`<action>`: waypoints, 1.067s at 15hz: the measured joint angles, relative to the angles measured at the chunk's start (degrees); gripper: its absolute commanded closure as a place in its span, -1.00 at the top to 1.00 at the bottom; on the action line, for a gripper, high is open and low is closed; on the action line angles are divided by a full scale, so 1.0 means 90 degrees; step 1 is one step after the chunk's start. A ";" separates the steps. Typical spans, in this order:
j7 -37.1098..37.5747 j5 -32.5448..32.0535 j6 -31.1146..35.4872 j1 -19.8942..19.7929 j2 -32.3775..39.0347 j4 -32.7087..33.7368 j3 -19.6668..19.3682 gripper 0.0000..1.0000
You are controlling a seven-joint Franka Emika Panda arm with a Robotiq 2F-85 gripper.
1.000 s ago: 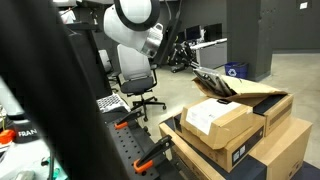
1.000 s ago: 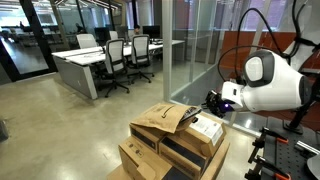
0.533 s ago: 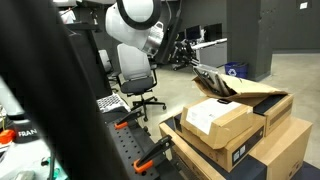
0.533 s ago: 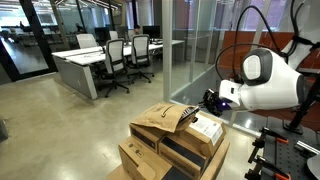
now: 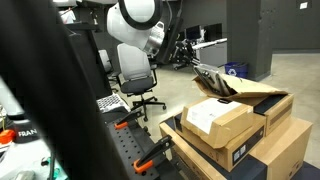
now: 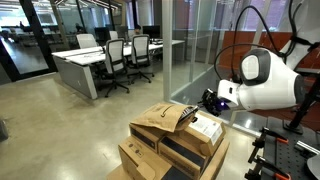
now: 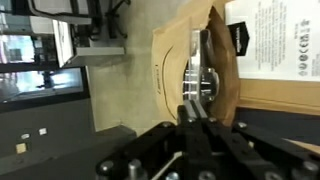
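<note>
Atop the stacked boxes [image 5: 225, 125] in an exterior view, brown mailer [image 5: 240, 90] tilted, one end lifted, tool [image 5: 198, 69] clamped shut on the clear plastic package sticking out of it. Likewise in an exterior view, tool [image 6: 207, 101] at the brown mailer's [image 6: 160, 118] raised end. From the wrist view, jaws pressed together on the plastic package in the brown mailer [image 7: 165, 65], white-labelled box [image 7: 275, 40] just beside. Probably mid-lift; next, needs a slow, steady pull, lest the package slip.

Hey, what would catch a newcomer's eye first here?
A stack of cardboard boxes fills the foreground, with a crumpled brown paper bag on top. The shut end effector hangs at the bag's edge, beside the arm's bulky white joint. Office chairs ring a desk behind.
</note>
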 measured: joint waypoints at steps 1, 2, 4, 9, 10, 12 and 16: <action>0.0000 0.0000 0.0000 0.0000 -0.0002 -0.0008 0.0000 -0.99; 0.0000 0.0000 0.0000 0.0000 -0.0005 -0.0021 0.0000 -0.99; 0.0000 0.0000 0.0000 0.0000 -0.0006 -0.0043 0.0000 -0.99; 0.0035 -0.0006 0.0007 -0.0001 -0.0110 -0.0193 -0.0027 -0.99; 0.0052 -0.0007 0.0013 -0.0001 -0.0175 -0.0264 -0.0042 -0.99; 0.0068 -0.0008 0.0018 -0.0001 -0.0298 -0.0353 -0.0080 -0.99; 0.0068 -0.0018 0.0037 0.0000 -0.0386 -0.0293 -0.0206 -0.99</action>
